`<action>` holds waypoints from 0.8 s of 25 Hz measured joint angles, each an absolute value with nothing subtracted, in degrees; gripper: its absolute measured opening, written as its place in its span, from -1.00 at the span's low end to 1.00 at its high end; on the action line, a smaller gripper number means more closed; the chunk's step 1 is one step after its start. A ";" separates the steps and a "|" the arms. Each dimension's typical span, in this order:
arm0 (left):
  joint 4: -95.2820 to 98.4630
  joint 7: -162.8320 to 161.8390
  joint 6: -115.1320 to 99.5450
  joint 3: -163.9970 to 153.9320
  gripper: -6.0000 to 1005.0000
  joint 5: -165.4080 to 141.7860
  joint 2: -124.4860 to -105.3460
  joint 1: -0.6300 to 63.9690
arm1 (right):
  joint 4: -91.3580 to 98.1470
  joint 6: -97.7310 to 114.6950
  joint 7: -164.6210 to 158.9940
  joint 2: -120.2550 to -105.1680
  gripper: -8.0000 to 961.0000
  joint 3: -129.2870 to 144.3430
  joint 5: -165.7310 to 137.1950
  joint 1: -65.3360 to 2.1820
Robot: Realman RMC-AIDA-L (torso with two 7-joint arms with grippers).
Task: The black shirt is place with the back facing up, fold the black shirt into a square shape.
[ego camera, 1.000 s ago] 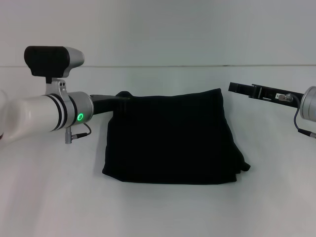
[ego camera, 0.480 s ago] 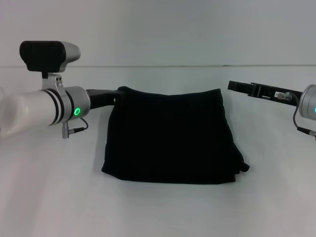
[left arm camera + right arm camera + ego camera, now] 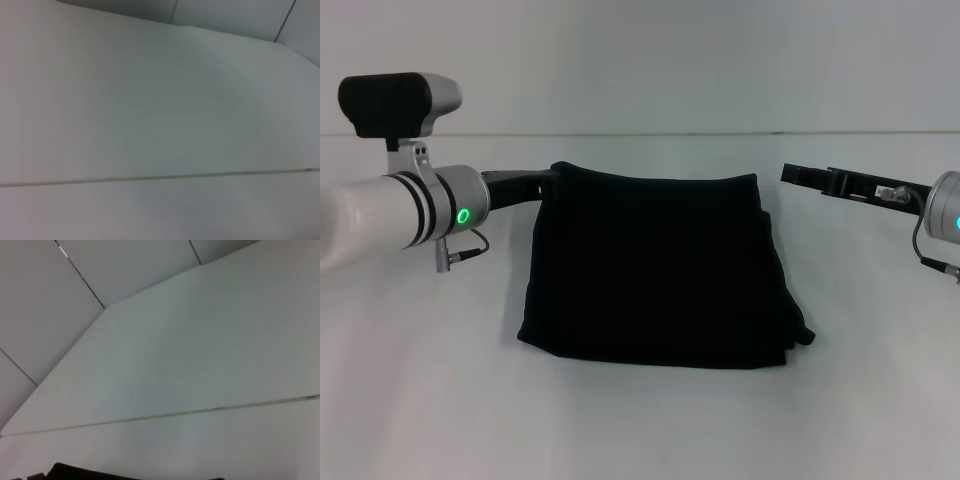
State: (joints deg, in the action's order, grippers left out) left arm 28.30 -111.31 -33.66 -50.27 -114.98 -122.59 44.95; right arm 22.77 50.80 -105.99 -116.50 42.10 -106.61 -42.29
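Soft black shirt [image 3: 655, 270], squarish fold, left gripper [image 3: 548, 178] at far-left corner.

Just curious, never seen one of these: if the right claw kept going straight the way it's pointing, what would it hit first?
Probably the black shirt: the right claw points across toward its far right corner. It may be raised enough to pass over; height is hard to judge.

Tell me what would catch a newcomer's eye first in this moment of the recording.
The black shirt dominates: folded into a rough square, it lies in the middle of the white table. The left gripper reaches in from the left and meets the shirt's far left corner. The right gripper hangs off the shirt's far right corner, apart from the cloth.
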 joint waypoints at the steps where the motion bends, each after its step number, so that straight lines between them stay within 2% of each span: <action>1: 28.30 -111.28 -33.66 -50.04 -0.89 -114.97 -122.59 44.90 | 22.76 50.80 -105.99 -116.52 0.21 42.10 -106.61 -42.29; 12: 28.29 -111.22 -33.45 -49.84 -0.91 -115.40 -122.41 44.43 | 22.76 51.08 -105.02 -116.54 0.24 42.25 -106.61 -42.26; 16: 29.71 -111.55 -33.44 -46.98 -0.68 -115.38 -121.00 43.33 | 23.52 51.99 -103.86 -116.54 0.26 41.04 -106.49 -41.88; 20: 34.74 -112.62 -37.28 -42.07 -0.45 -115.19 -120.43 40.22 | 25.77 54.81 -103.70 -116.52 0.27 39.55 -106.46 -41.12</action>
